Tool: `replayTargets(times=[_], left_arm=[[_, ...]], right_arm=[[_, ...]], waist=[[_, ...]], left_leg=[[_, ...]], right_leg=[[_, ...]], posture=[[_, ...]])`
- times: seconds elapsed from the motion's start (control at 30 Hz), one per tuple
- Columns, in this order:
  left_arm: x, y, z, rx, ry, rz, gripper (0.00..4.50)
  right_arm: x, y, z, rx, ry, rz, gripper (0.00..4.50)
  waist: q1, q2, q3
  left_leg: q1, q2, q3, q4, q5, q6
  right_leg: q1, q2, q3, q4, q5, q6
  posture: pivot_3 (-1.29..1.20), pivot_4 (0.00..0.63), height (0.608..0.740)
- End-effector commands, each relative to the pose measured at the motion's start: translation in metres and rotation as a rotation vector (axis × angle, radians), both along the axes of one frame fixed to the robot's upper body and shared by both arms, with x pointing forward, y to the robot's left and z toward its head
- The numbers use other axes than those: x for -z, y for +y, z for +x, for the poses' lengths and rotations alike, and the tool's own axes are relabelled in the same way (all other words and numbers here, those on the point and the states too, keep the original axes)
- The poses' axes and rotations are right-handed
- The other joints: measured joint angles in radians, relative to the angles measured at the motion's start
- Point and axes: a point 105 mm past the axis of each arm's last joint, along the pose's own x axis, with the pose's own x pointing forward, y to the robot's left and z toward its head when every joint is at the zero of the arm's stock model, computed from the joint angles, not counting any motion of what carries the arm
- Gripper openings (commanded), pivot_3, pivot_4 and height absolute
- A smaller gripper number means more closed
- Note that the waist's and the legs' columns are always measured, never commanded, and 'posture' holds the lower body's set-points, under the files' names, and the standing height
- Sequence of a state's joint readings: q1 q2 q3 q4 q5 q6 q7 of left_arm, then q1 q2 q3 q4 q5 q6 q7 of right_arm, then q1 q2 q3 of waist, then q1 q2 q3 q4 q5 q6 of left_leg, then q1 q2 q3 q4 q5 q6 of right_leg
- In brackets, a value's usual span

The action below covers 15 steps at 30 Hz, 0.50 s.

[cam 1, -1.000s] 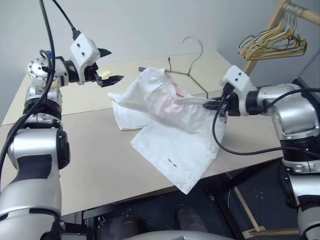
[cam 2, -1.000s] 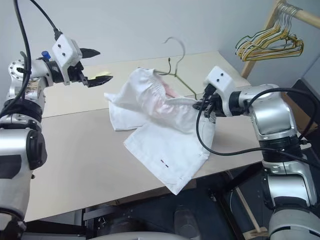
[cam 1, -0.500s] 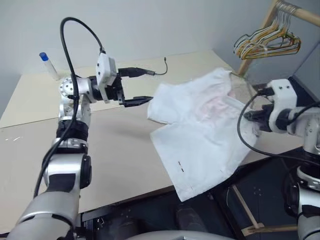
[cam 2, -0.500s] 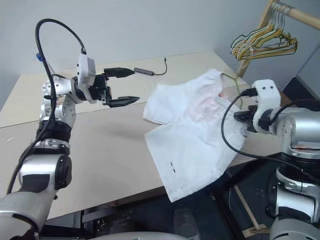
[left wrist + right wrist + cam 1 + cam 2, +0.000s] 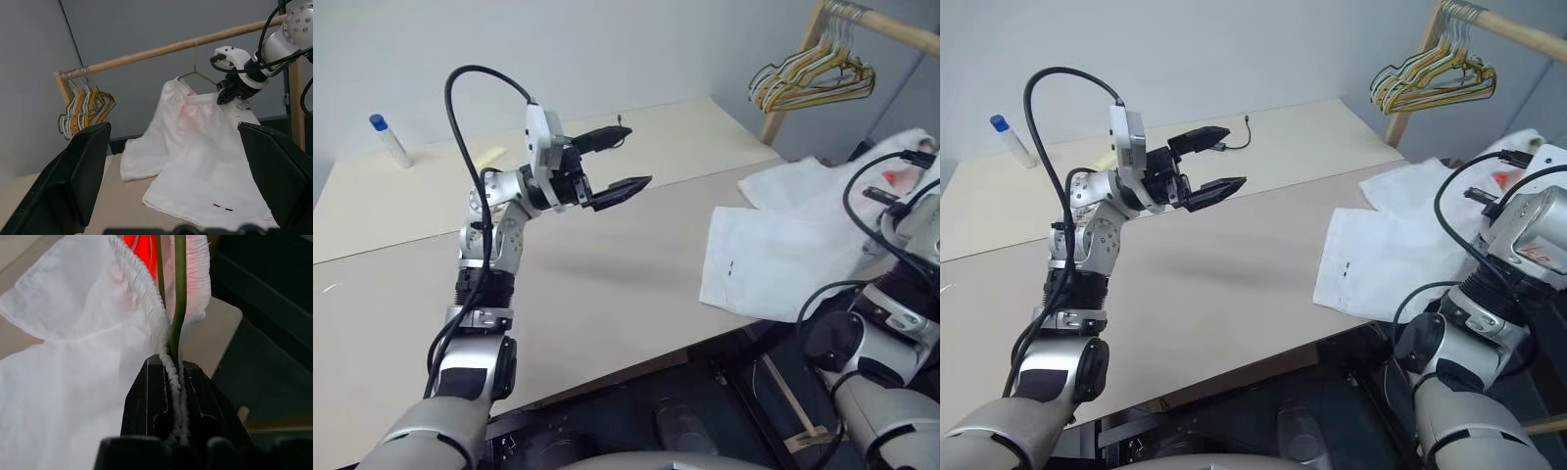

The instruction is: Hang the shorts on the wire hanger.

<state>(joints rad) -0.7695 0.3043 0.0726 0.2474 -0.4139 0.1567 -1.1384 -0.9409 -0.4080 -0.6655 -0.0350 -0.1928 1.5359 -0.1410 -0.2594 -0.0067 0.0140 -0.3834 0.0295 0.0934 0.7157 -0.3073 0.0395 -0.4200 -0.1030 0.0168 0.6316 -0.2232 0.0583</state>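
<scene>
Shorts and wire hanger pinched together and carried toward the rail.

The shorts [image 5: 195,147] are held up at the waistband by the right gripper [image 5: 230,93], whose fingers [image 5: 151,396] are closed tight on the gathered elastic and the wire hanger [image 5: 177,298] at once, so that cloth and wire travel as one. The hanger's hook [image 5: 194,58] is still well below the wooden rail [image 5: 161,49]. The lower legs of the shorts are trailed over the table edge [image 5: 636,367]. The left gripper [image 5: 612,166] is kept wide apart and empty above the table, well clear of the cloth, seemingly ready to assist. The bunched spare hangers [image 5: 808,80] are left untouched.
</scene>
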Motion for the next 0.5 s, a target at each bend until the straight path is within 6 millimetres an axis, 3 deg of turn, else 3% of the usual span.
replayTargets(times=[0.03,0.33,0.5], left_arm=[[-0.014,-0.004,-0.008,-0.004,-0.036,-0.031,4.5],[-0.01,-0.003,-0.01,-0.053,-0.029,-0.048,4.5],[-0.006,-0.005,-0.01,-0.051,-0.038,-0.018,4.5]], right_arm=[[-0.037,-0.014,0.006,0.114,-0.114,-0.093,0.11],[-0.066,-0.039,0.036,0.229,-0.18,-0.068,0.11],[-0.067,-0.054,0.046,0.239,-0.202,0.015,0.11]], waist=[[-0.005,0.001,-0.001],[-0.016,0.006,-0.002],[-0.028,0.007,-0.001]], left_leg=[[0.0,0.0,0.0,0.0,0.0,0.0],[0.009,-0.002,0.001,-0.004,0.0,0.001],[0.015,-0.002,0.001,-0.006,-0.001,0.004]], right_leg=[[0.0,0.0,0.0,0.0,0.0,0.0],[0.008,0.0,0.001,-0.005,0.0,0.0],[0.016,-0.001,0.0,-0.009,-0.001,0.001]], posture=[[-0.25,0.0,0.74],[-0.26,0.0,0.74],[-0.26,0.0,0.74]])
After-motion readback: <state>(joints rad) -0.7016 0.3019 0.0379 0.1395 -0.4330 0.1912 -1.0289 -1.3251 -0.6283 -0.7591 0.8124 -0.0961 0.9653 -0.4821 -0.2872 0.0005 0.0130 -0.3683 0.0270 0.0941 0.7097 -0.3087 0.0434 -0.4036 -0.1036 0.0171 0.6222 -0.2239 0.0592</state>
